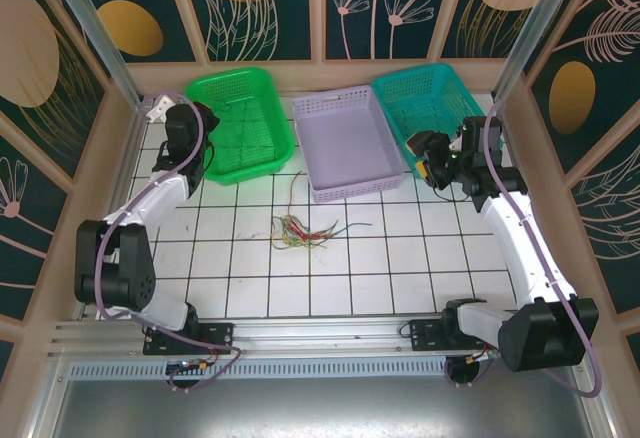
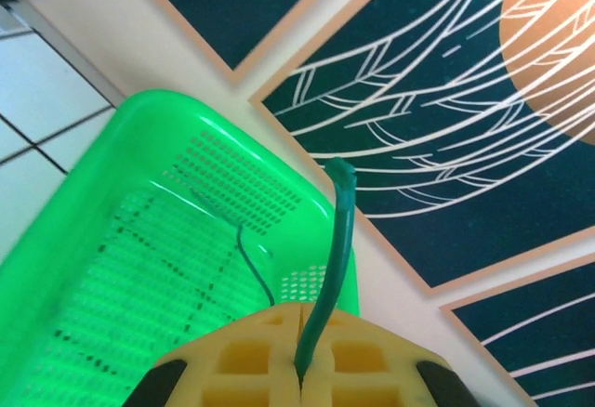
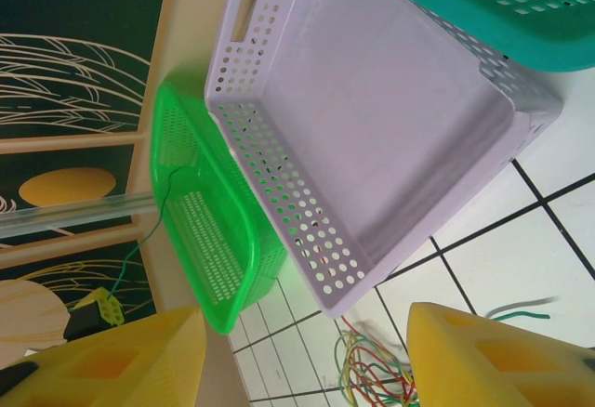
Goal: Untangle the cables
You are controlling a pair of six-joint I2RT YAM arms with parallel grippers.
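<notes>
Left hand (image 2: 299, 374) pinches green cable (image 2: 337, 230) above tiled table (image 1: 400, 258), near patterned walls (image 2: 446, 147).

The right wrist view's edge cuts off the cables (image 3: 368, 372).

cables (image 1: 300, 230): tangled bunch, green/red/orange/yellow, flat mid-bench (image 1: 420, 258), near lilac basket (image 1: 350, 192) | green wire (image 2: 327, 268): apart from bunch, pinched in closed left tool (image 2: 299, 372), rising, tip bent, over green basket (image 2: 84, 240)

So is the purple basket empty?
Yes, empty. The right wrist view looks straight into the purple basket and its floor is bare. The cables lie outside it.
</notes>
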